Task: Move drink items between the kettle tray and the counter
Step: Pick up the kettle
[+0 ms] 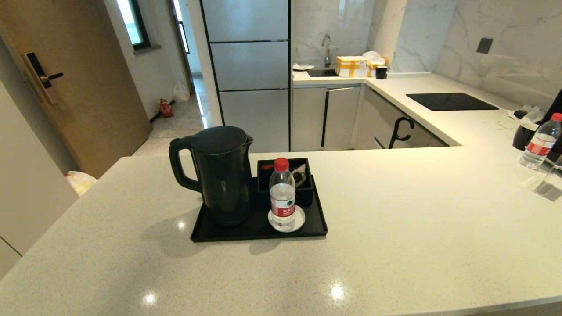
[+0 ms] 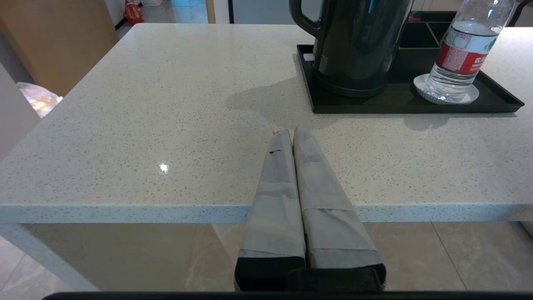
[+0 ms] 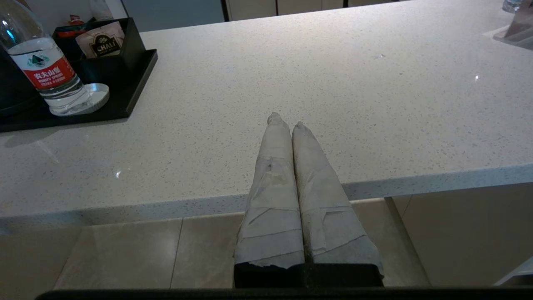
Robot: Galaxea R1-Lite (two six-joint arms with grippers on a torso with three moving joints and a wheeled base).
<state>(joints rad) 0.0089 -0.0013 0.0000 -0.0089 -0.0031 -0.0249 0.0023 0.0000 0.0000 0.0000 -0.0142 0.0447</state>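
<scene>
The tall glossy black kettle [image 1: 219,173] [image 2: 358,41] stands at the left of the flat black kettle tray [image 1: 210,235] [image 2: 358,107] [image 3: 125,104]. The clear water bottle [image 1: 282,195] [image 2: 460,52] [image 3: 48,75] with its red cap stands upright on the white coaster [image 1: 299,221] at the tray's right front. Behind it sits the small black divided box [image 1: 285,175] [image 3: 104,39]. The tray rests on the off-white speckled counter [image 1: 395,228]. My left gripper [image 2: 292,131] and right gripper [image 3: 285,121] are both shut and empty, held at the counter's near edge, short of the tray. Neither arm shows in the head view.
A second water bottle [image 1: 540,142] and a black mug [image 1: 524,135] stand at the counter's far right. A black glass hob [image 1: 450,101] lies on the back run, with a sink [image 1: 322,72] and yellow boxes [image 1: 351,66] beyond. A wooden door [image 1: 79,83] is at left.
</scene>
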